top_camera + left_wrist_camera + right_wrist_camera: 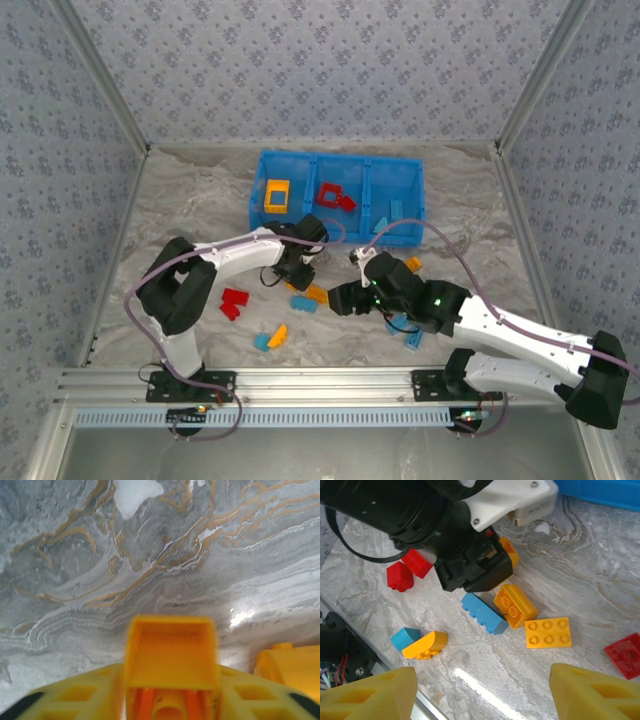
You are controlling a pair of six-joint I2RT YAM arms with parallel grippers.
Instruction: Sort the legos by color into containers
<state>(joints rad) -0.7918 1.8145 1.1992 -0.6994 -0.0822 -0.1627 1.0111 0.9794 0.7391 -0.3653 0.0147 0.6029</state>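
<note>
Showing a grey marbled table (170,210) with tan veins across mid-frame in the top view, boxed by pale flowered walls (320,60) above and a metal rail (320,381) along the bottom. Pinching a yellow brick (170,652) between the fingers (80,695) of the left gripper (293,268) at centre frame, holding the right gripper (482,692) wide open and empty just right of it. Leaving loose legos (547,632) scattered around both, with the blue bin (340,157) at upper centre carrying yellow, red and light-blue pieces in its left, middle and right compartments.
</note>
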